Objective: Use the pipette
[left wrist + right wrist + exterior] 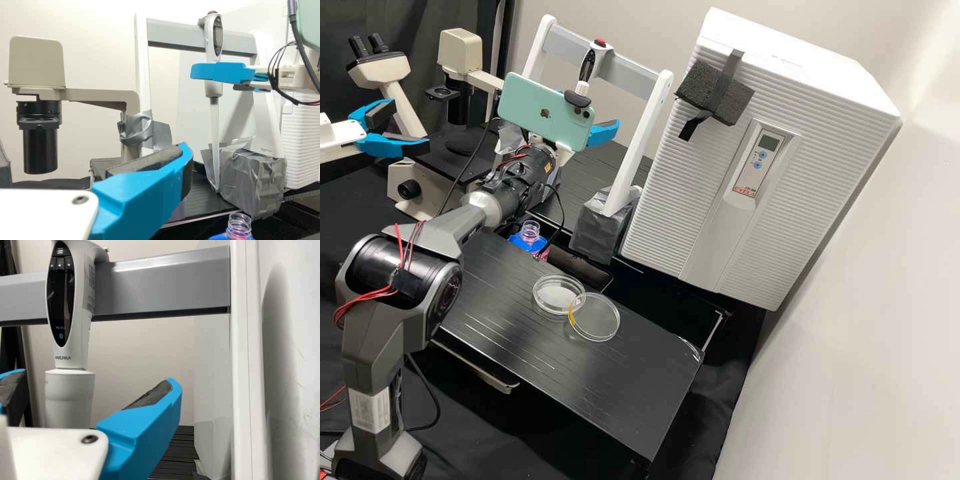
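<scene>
The white pipette [589,63] hangs upright on a grey and white stand [640,127] at the back of the bench. My right gripper [603,127] is up at the stand, open, with the pipette's body [67,390] between its blue fingers [150,410] and a gap on each side. From the left wrist, the pipette [214,55] shows with the right gripper [222,72] around it. My left gripper [407,125] is open and empty at the far left beside the microscope, one finger [150,185] in front of its camera.
An open bottle of pink liquid [531,233] stands below the stand. Two clear petri dish halves [558,291] [595,317] lie on a black ribbed platform [620,380]. A beige microscope [407,133] stands back left, and a large white ribbed unit [753,153] on the right.
</scene>
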`<state>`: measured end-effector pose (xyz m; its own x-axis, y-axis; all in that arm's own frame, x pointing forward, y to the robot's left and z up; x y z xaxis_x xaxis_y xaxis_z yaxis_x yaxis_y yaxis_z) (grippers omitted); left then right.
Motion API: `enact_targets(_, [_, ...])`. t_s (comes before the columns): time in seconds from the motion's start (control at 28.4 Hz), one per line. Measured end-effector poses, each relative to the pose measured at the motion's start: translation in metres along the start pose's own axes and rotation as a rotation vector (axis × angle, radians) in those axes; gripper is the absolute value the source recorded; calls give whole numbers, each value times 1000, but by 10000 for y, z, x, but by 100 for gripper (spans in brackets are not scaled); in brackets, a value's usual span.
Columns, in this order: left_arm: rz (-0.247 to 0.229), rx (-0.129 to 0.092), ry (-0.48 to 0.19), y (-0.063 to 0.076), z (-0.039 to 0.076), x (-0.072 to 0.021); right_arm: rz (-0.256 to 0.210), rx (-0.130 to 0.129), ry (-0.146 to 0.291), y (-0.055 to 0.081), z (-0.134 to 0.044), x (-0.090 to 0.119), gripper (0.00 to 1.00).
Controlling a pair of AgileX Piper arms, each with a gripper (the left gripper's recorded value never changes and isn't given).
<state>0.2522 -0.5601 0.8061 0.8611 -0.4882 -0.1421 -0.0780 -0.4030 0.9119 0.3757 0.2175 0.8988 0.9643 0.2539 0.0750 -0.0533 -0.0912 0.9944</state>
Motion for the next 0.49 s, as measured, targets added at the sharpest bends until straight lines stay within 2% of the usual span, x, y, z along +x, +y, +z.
enact_targets(0.14, [0,0,0,0,0,0,-3,-21,3,-11,-10,-1,0])
enact_targets(0.32, [-7,-2,3,-21,-9,6,-7,-19,4,-39,-33,-4,0])
enact_targets(0.49, [-9,-2,3,-27,-11,8,-10,-37,7,-56,-48,-7,0])
